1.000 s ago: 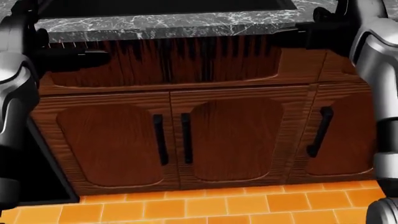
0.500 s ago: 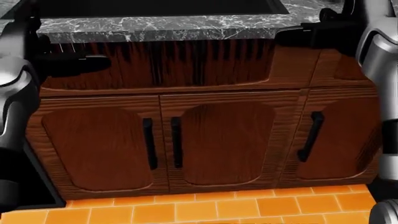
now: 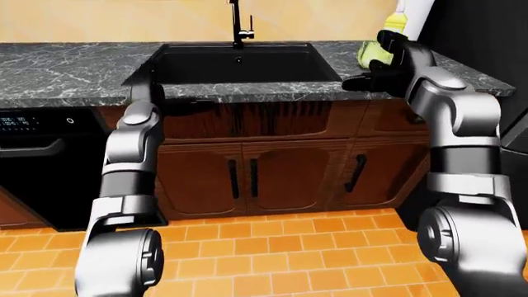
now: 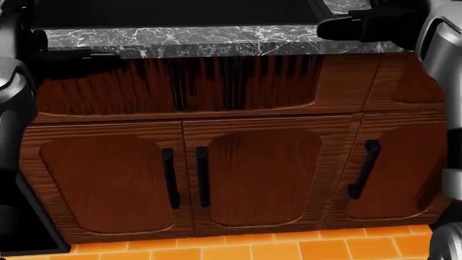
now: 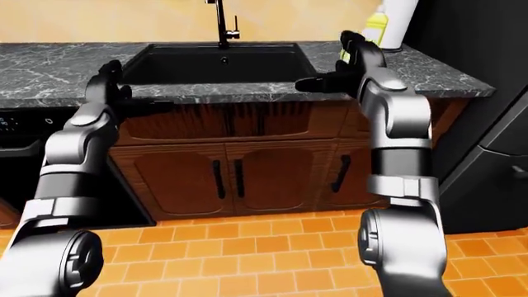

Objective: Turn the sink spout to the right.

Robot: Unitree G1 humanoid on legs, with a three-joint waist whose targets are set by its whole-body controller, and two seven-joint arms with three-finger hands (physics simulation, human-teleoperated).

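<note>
The thin black sink spout (image 3: 237, 23) stands upright behind the black sink basin (image 3: 239, 62), at the top centre of the left-eye view. My left hand (image 5: 124, 93) hovers at the counter's edge by the basin's left corner, fingers open and empty. By the basin's right corner, at counter height, my right hand (image 5: 320, 82) stretches its dark fingers leftward, open and holding nothing. Both hands are well short of the spout. The head view shows the counter edge and the cabinet below.
Dark marble counter (image 3: 66, 68) tops brown cabinet doors (image 4: 253, 173) with black handles. A black dishwasher (image 3: 33, 148) is at the left. A yellow bottle (image 3: 373, 49) and a white roll (image 3: 415, 15) stand right of the sink. A black appliance (image 5: 487, 124) fills the right. The floor is orange tile (image 3: 272, 247).
The whole head view has shifted: the cabinet doors and counter edge slid left and down, so the camera moved. Both hands stay at the counter edge.
</note>
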